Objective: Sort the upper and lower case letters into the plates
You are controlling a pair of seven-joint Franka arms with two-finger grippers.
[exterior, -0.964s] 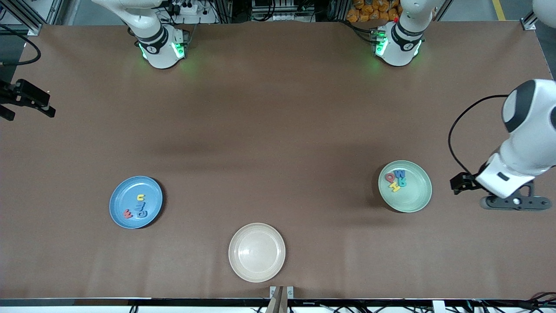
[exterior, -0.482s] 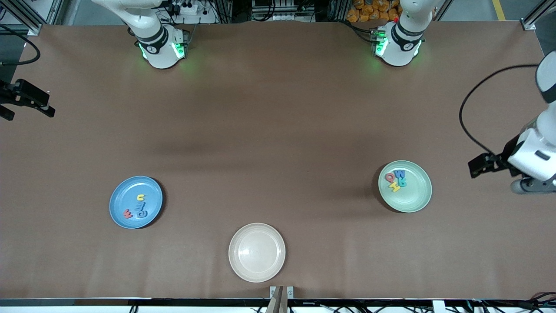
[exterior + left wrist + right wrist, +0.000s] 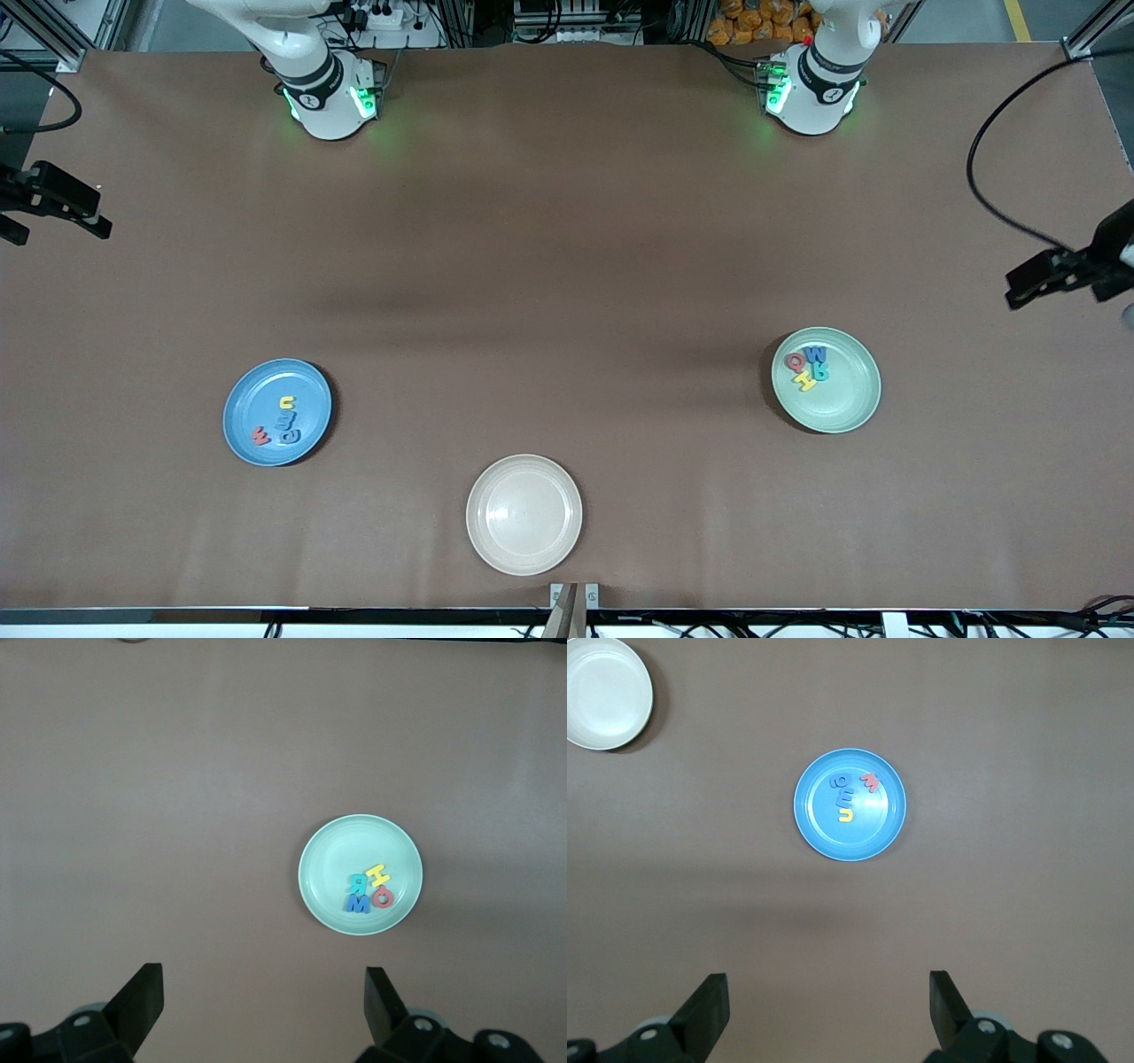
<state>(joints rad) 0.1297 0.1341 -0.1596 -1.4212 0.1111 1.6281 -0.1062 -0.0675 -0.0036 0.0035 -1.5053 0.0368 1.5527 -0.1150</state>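
The blue plate [image 3: 257, 394] lies toward the right arm's end and holds several letters [image 3: 283, 421]: a red one [image 3: 871, 782], two blue ones [image 3: 843, 790] and a yellow u [image 3: 846, 815]. The mint green plate [image 3: 846, 399] lies toward the left arm's end with a yellow H [image 3: 377, 873], teal R [image 3: 356, 882], blue M [image 3: 358, 903] and red Q [image 3: 382, 897]. My left gripper [image 3: 263, 979] hangs open and empty high over bare table beside the mint plate [image 3: 332, 850]. My right gripper [image 3: 828, 981] hangs open and empty high over bare table beside the blue plate [image 3: 824, 833].
A cream-white plate [image 3: 524, 514] with nothing in it sits near the table's front edge, between the two others. Both arms' wrists show only at the table's ends, the left [image 3: 1063, 270] and the right [image 3: 53, 204]. Brown tabletop lies between the plates.
The left arm has pulled away from the mint plate, up and out toward its end of the table. The right arm has barely moved. The letters and plates lie as before.
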